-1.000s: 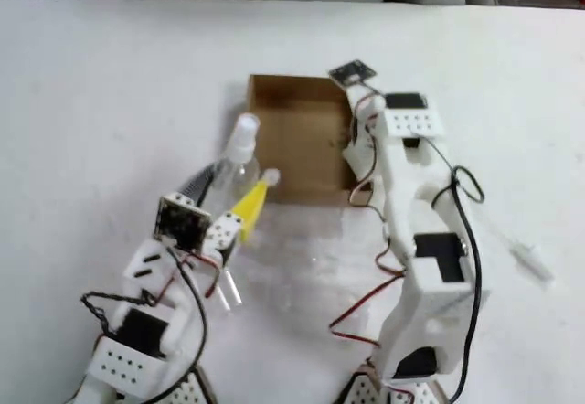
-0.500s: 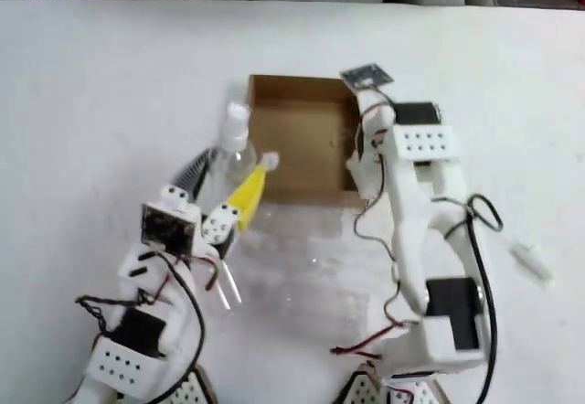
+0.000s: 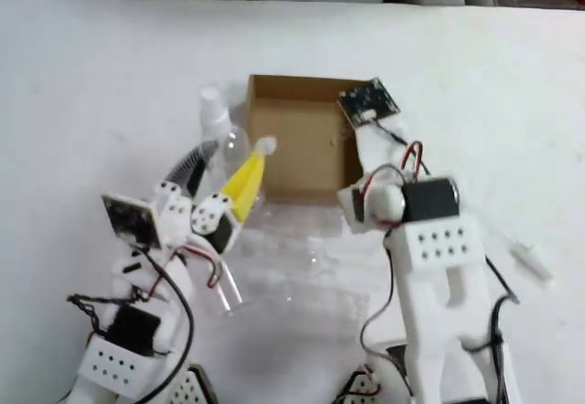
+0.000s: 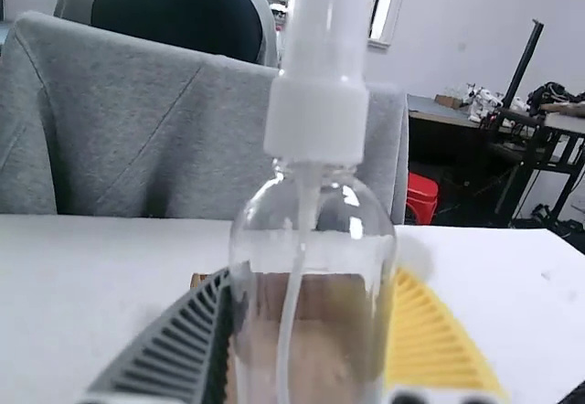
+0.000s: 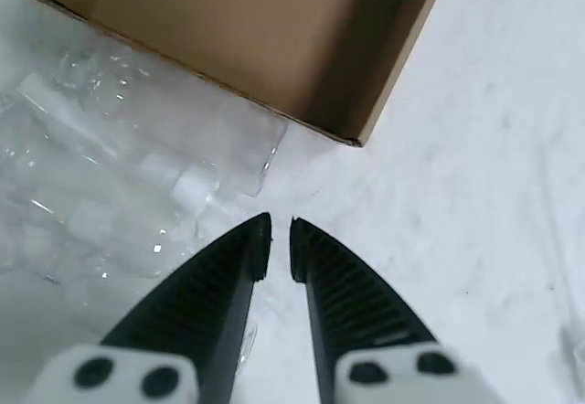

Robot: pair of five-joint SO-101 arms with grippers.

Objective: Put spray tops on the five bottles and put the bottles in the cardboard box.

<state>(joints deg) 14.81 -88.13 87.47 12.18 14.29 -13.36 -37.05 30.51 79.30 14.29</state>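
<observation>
Now, spray-topped bottle in left pincer, beside cardboard box

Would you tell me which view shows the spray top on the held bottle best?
The left wrist view: the spray top stands close, seated on the clear bottle between the left gripper's fingers. The high view gives it as a small white cap beside the cardboard box. The right wrist view faces the box instead.

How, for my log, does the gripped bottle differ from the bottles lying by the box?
The gripped bottle stands upright between the left gripper's fingers beside the cardboard box; the loose bottles lie on the table. The gripped bottle wears a white spray top; the loose bottles' necks are unclear. All are clear, outside the box.
</observation>
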